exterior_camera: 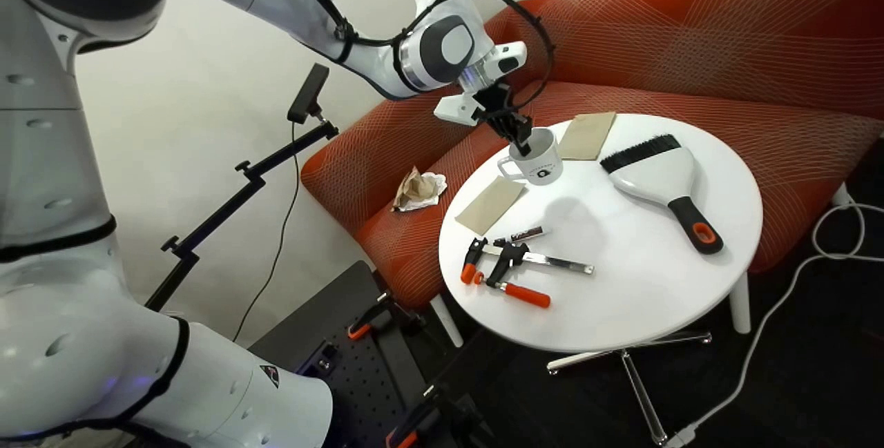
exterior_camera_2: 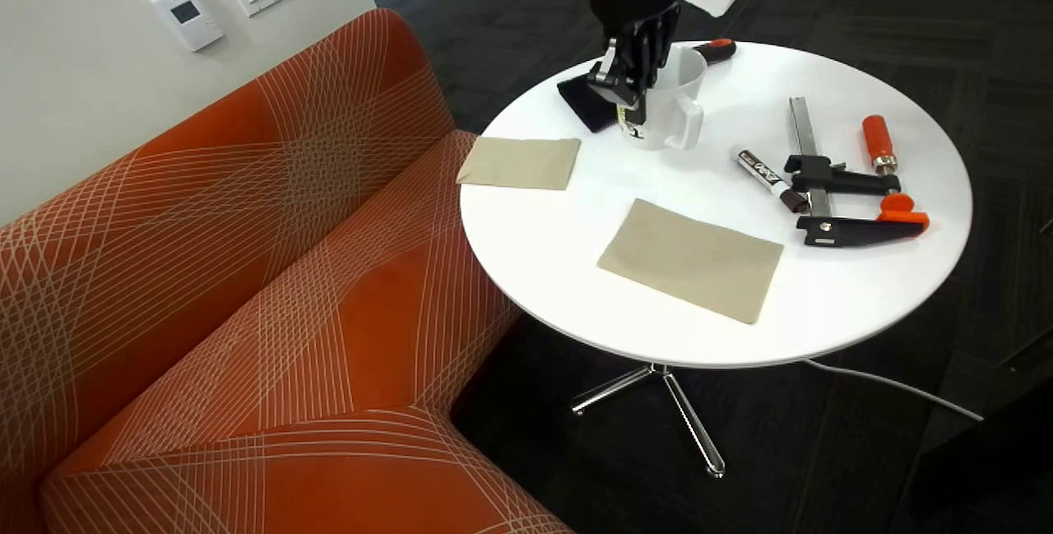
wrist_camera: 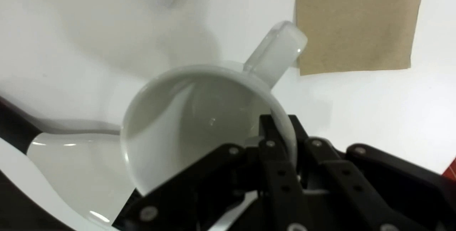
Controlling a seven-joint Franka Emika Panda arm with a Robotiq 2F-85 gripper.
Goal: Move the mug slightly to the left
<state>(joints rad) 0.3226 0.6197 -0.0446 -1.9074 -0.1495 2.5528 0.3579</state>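
Note:
The white mug (exterior_camera: 542, 163) shows in both exterior views, here too (exterior_camera_2: 668, 113), with its handle at one side. In the wrist view I look down into the mug (wrist_camera: 213, 117); its handle points to the upper right. My gripper (exterior_camera: 523, 147) is shut on the mug's rim, one finger inside and one outside the wall. The gripper also shows in an exterior view (exterior_camera_2: 635, 110) and in the wrist view (wrist_camera: 282, 127). The mug's shadow lies apart from it on the white table (exterior_camera: 621, 310), so the mug appears lifted above the top.
Two brown napkins (exterior_camera: 492, 205) (exterior_camera: 587, 136) lie near the mug. A white brush (exterior_camera: 656, 179) with black bristles lies beyond it. A marker (exterior_camera_2: 769, 178) and an orange-handled clamp (exterior_camera_2: 814, 176) lie on the table. A red-orange sofa (exterior_camera: 690, 96) borders the table.

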